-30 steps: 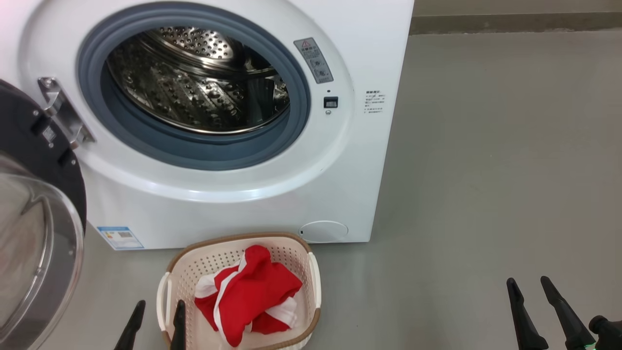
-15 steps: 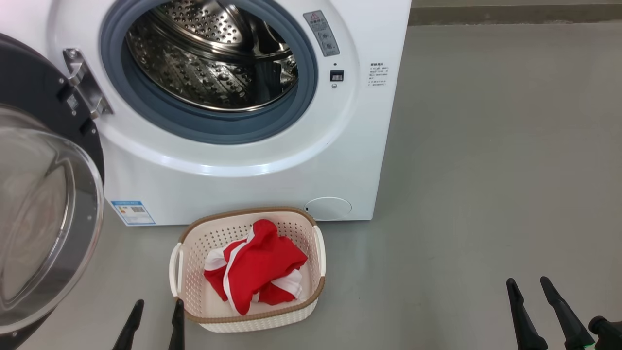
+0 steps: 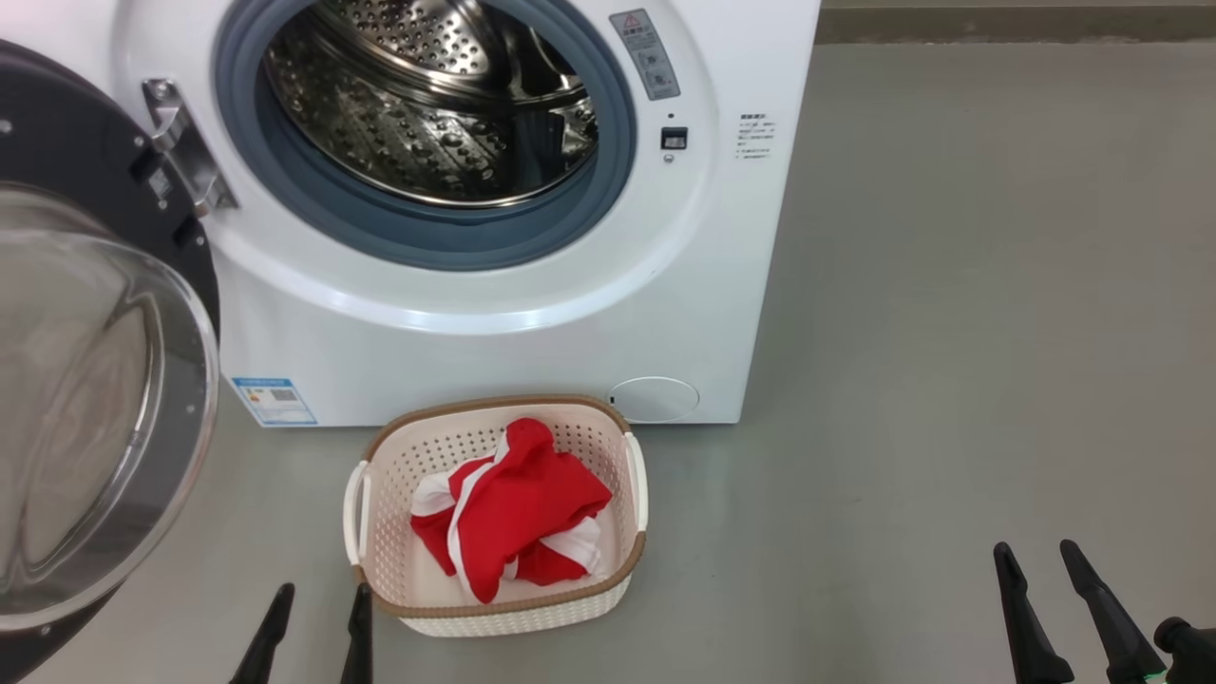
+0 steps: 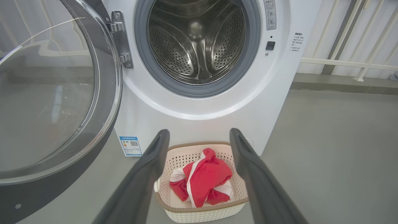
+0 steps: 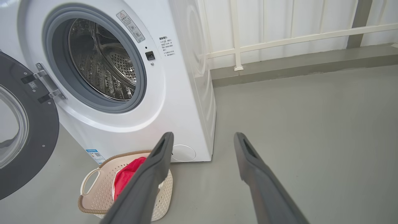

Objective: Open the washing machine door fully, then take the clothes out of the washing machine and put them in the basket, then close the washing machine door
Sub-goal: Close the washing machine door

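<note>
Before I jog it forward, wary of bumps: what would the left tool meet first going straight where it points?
The left tool would likely clear the cream perforated plastic basket and meet the big white washing machine below its opening, though depth is unclear.

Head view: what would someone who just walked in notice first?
The bright red and white fabric clothes jump out, heaped in the small cream perforated plastic basket. Behind it the big white washing machine shows its shiny steel drum, its round black-rimmed glass door swung open at left.
</note>
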You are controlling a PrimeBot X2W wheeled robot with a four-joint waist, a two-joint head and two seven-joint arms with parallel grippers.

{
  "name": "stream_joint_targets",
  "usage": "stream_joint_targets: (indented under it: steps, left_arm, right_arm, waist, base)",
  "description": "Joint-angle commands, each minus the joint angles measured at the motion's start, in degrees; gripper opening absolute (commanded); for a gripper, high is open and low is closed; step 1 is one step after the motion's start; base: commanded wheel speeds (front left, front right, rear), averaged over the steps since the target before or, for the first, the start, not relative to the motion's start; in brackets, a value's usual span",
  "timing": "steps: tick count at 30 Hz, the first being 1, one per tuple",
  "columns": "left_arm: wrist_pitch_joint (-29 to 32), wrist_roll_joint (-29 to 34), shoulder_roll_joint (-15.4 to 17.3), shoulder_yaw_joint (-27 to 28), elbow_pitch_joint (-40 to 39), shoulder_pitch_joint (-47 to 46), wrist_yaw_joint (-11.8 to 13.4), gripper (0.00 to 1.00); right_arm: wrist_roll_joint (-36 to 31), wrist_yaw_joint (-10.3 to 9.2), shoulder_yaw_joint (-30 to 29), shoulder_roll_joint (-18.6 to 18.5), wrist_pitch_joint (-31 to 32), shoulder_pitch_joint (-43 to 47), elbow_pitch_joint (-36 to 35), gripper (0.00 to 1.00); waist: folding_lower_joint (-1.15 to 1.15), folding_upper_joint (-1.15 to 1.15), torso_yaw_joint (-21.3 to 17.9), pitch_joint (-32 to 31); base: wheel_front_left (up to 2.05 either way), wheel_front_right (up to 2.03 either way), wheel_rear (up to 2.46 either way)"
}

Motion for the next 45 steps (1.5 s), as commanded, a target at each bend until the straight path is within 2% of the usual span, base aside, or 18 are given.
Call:
stream_joint_targets:
  steps: [1, 6, 11, 23, 24, 27, 37, 45]
  left_arm:
    - [-0.3, -0.8, 0.6, 1.5, -1.0, -2.4, 0.5, 1.00]
    - [-0.3, -2.0, 0.6, 0.3, -0.1, -2.9, 2.6, 1.00]
    - [-0.3, -3.3, 0.6, -1.4, 0.4, -2.9, 4.5, 1.00]
    - [-0.3, -5.7, 0.6, -2.9, 1.0, -1.4, 6.9, 1.00]
    - [-0.3, -5.7, 0.6, -2.9, 1.0, -1.4, 6.9, 1.00]
    - [-0.3, -6.0, 0.6, -3.1, 0.8, -1.2, 7.3, 1.00]
    - [-0.3, -9.4, 0.6, -1.4, -3.5, 0.9, 10.6, 1.00]
    - [-0.3, -11.2, 0.6, -1.1, -5.8, 2.4, 12.3, 1.00]
  right_arm:
    - [-0.5, 0.36, 1.2, -1.1, -0.4, -0.8, -1.4, 1.00]
    - [-0.5, 0.36, 2.1, -1.4, -0.4, -1.4, -1.3, 1.00]
    - [-0.4, 0.36, 3.0, -2.3, -0.4, -2.0, -1.0, 1.00]
    - [-0.1, 0.36, 7.1, -3.8, -0.4, -3.6, -0.3, 1.00]
    - [-0.1, 0.36, 7.1, -3.8, -0.4, -3.6, -0.3, 1.00]
    - [0.1, 0.36, 8.1, -4.0, -0.4, -3.8, -0.1, 1.00]
    - [1.3, 0.36, 16.7, -6.1, -0.4, -10.8, 2.0, 1.00]
    - [2.5, 0.36, 20.0, -6.6, -0.4, -13.2, 3.4, 1.00]
  waist:
    - [0.00, 0.00, 0.9, 0.3]
    - [0.00, 0.00, 3.9, 0.8]
    - [0.00, 0.00, 8.6, 1.2]
    - [0.00, 0.00, 22.0, 0.4]
    - [0.00, 0.00, 22.0, 0.4]
    - [0.00, 0.00, 25.2, 0.1]
    - [0.00, 0.00, 27.6, 2.3]
    - [0.00, 0.00, 27.9, 2.5]
  base:
    - [0.00, 0.00, 0.00]
    - [0.00, 0.00, 0.00]
    - [0.00, 0.00, 0.00]
    - [0.00, 0.00, 0.00]
    - [0.00, 0.00, 0.00]
    - [0.00, 0.00, 0.00]
    - [0.00, 0.00, 0.00]
    - [0.00, 0.00, 0.00]
